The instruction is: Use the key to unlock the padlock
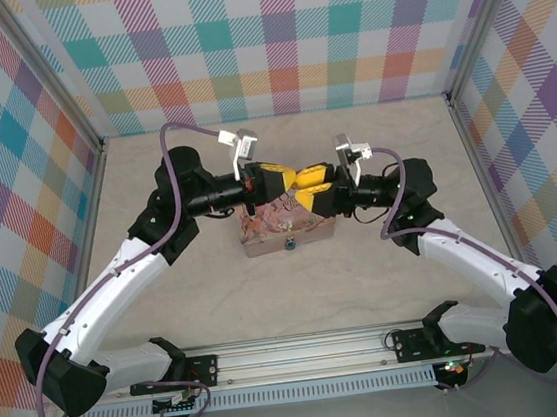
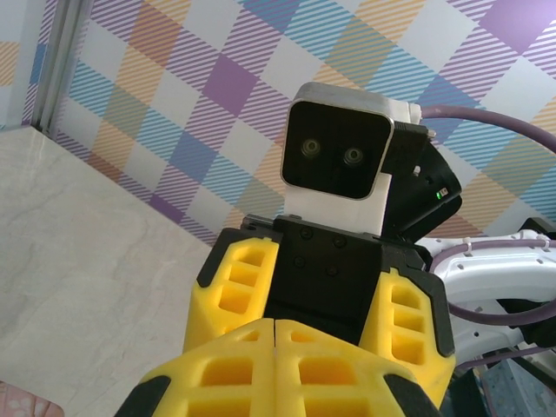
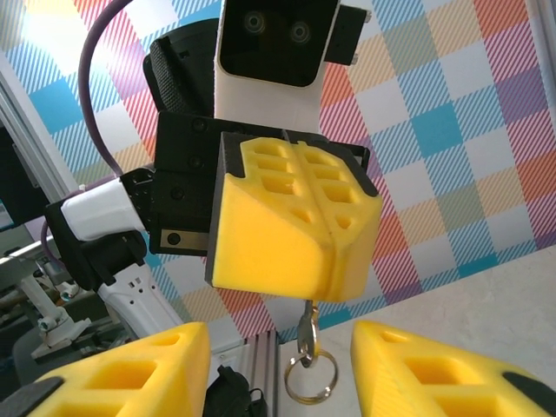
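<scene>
My left gripper (image 1: 290,179) hangs above the pink tin (image 1: 286,233), shut on the key (image 3: 306,328). The small dull key dangles from its closed fingertips (image 3: 326,252) with a wire ring (image 3: 311,379) below it. My right gripper (image 1: 304,189) faces it tip to tip and stands open. Its yellow fingers (image 3: 122,373) spread on both sides of the hanging key without touching it. In the left wrist view my left gripper (image 2: 276,334) is pressed shut, the key hidden below. A small blue-grey padlock hangs on the tin's front wall.
The pale tabletop (image 1: 387,277) lies inside plaid walls on three sides. Both arm bases sit on the metal rail (image 1: 295,353) at the near edge. Purple cables (image 1: 184,129) loop above each arm.
</scene>
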